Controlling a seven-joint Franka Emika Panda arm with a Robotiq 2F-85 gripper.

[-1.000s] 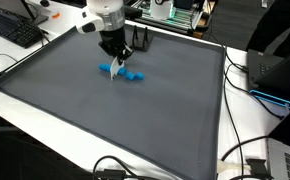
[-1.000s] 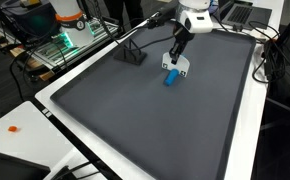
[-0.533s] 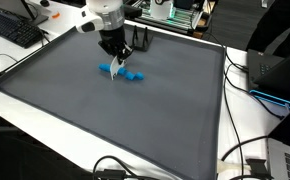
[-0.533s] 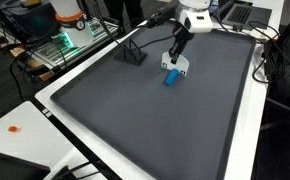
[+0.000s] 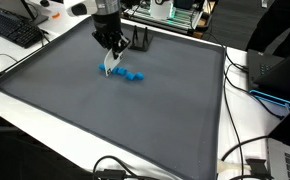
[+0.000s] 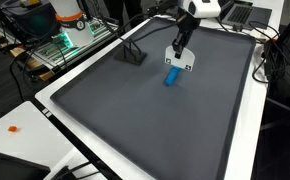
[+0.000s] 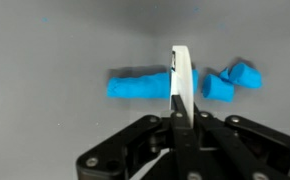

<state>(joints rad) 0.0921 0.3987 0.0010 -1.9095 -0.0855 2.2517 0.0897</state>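
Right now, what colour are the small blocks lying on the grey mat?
Bright blue small blocks, clearest in the wrist view.

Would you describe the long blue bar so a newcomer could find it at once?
On the big grey mat, look under the tool, which grips a thin white piece. A blue bar lies flat there; unlike the small blue pieces beside it, it is long and straight.

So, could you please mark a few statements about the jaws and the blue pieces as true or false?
1. The jaws are shut on a thin white piece. True.
2. The blue pieces lie on a red mat. False: the mat is dark grey.
3. A black keyboard lies beside the mat. True.
4. The blue pieces are stacked in a tower. False: they lie side by side on the mat.
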